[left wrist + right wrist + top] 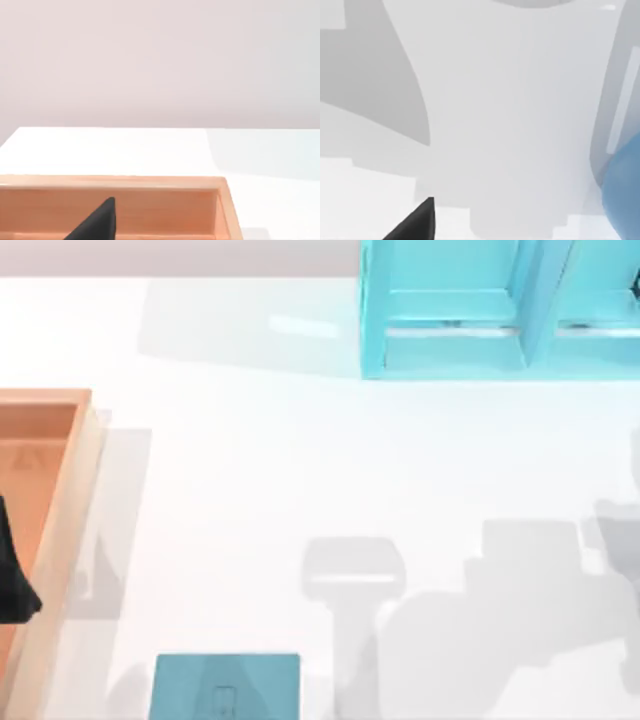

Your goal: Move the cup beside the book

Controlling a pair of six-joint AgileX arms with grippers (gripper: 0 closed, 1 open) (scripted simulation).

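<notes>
Book (pixel 225 687), teal with a faint emblem on its cover, lies flat at the near edge of the white counter (pixel 300 470) in the top view, left of middle, with a wooden tray (pixel 62 540) at the left edge, a light cyan shelf unit (pixel 470 310) at the far right, and a dark part of my left arm over the tray. Left wrist view: one dark fingertip (pixel 97 222) of the left tool before the tray's inner wall (pixel 165 207); whether that tool is wide or narrow I cannot tell. Right wrist view: a dark fingertip (pixel 417 222) of the right tool, its spread also impossible to judge, above the counter, and the rounded blue cup (pixel 624 192) at the picture's edge.
</notes>
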